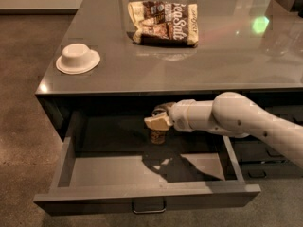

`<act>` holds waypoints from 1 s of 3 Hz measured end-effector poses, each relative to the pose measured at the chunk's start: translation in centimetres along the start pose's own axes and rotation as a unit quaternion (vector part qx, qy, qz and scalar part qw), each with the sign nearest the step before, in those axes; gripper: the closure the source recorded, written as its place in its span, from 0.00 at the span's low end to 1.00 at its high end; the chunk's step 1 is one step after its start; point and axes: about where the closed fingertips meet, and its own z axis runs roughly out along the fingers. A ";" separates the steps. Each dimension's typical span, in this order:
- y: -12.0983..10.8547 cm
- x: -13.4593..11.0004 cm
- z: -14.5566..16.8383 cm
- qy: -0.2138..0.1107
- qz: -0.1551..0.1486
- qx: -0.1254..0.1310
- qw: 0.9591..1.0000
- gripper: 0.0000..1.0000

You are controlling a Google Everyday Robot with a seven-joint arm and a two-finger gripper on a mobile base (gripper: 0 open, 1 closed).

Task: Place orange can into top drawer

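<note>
The top drawer (94, 198) is pulled wide open below the grey counter, with a small silver handle at the middle of its front. My gripper (158, 120) reaches in from the right over the back middle of the drawer. It grips the orange can (157, 136) from the right side. The can is upright, and only its brownish lower body shows under the fingers. Its base is at or just above the drawer floor; I cannot tell whether it touches.
On the counter top (227, 60), a white upturned bowl (78, 58) sits at the left and a brown-and-cream snack bag (164, 22) at the back middle. Narrower dark drawers (265, 167) lie under my arm at the right. Brown floor lies to the left.
</note>
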 end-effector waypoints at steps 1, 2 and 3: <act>0.6 2.3 2.1 0.003 0.018 -0.003 1.000 1.00; 1.1 3.6 3.3 -0.002 0.030 0.003 1.000 1.00; 1.2 3.5 3.3 -0.005 0.032 0.007 0.999 0.81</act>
